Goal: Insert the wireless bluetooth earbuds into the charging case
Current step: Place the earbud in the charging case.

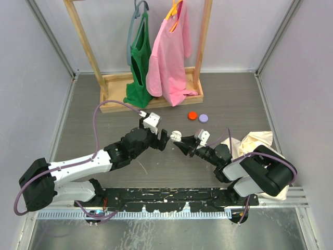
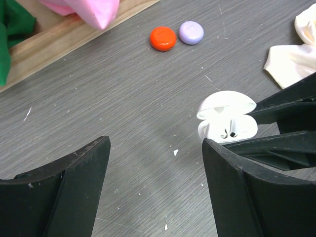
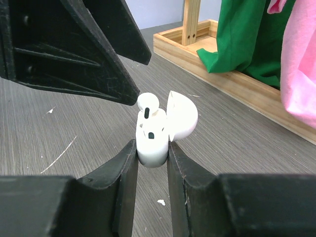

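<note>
My right gripper is shut on the white charging case, holding it well above the table with its lid flipped open. Both pale earbuds sit in the case; one stands higher than the other. My left gripper is open with nothing between its fingers, and the case lies just beyond its right fingertip. In the right wrist view a left finger hangs close over the raised earbud. From the top, the case sits between the two grippers at mid-table.
A red disc and a lavender disc lie behind the case. At the back stands a wooden rack with green and pink garments. A cream cloth lies by the right arm.
</note>
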